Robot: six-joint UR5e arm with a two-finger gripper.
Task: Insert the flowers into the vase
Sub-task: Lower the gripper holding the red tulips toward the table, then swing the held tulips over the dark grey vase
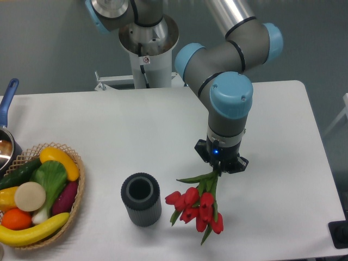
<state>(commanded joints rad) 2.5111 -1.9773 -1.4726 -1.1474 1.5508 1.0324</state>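
The flowers (197, 208), a bunch of red tulip buds with green stems and leaves, hang from my gripper (219, 169) with the buds pointing down and to the left, just above the table. The gripper is shut on the stem ends; its fingers are mostly hidden under the wrist. The vase (141, 199), a short dark grey ribbed cylinder with a thick round rim, stands upright on the white table to the left of the buds, a small gap between them. Its opening faces up and looks empty.
A wicker basket (76, 209) with colourful vegetables sits at the front left. A pot with a blue handle (7, 100) is at the left edge. The arm's base (148, 49) stands at the back. The table's front edge runs just below the flowers.
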